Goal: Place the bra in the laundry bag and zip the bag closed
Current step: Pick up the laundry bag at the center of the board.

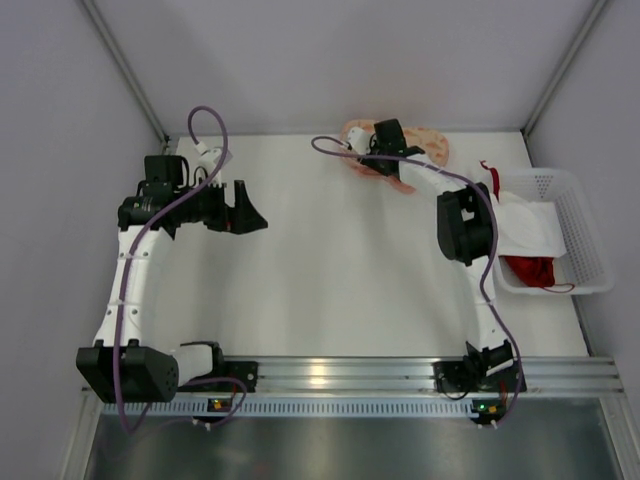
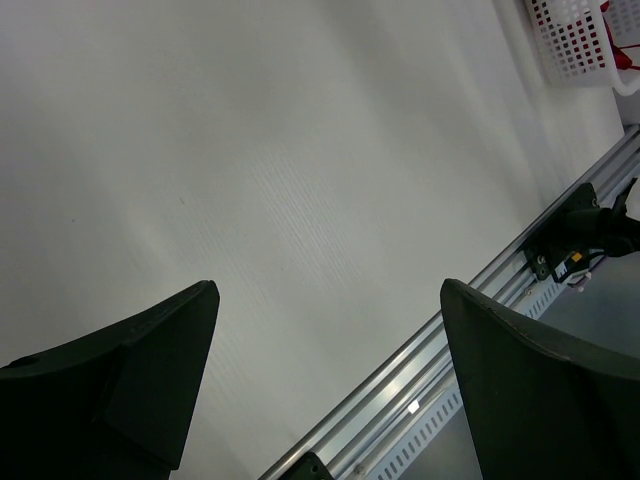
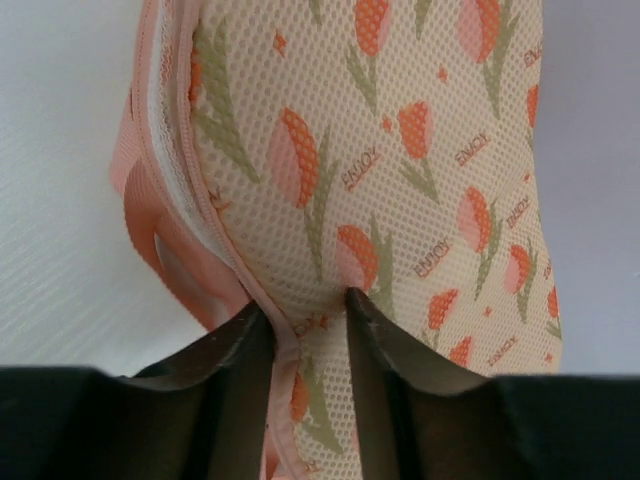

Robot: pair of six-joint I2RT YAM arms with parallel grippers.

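Observation:
The laundry bag (image 1: 432, 146) lies at the far edge of the table, a peach mesh pouch with an orange tulip print (image 3: 400, 150). My right gripper (image 1: 386, 150) is down on its left part and hides some of it. In the right wrist view the right gripper (image 3: 305, 305) is closing on the bag's piped rim, and both fingertips dent the mesh. The zip edge gapes at the left with pink lining showing. The red bra (image 1: 530, 270) lies in the white basket (image 1: 585, 235) at the right. My left gripper (image 1: 250, 212) hangs open over bare table (image 2: 330, 290).
A white cloth (image 1: 525, 220) lies in the basket above the bra. The basket corner (image 2: 575, 40) shows in the left wrist view. A metal rail (image 1: 330, 375) runs along the near edge. Grey walls close in the left, far and right sides.

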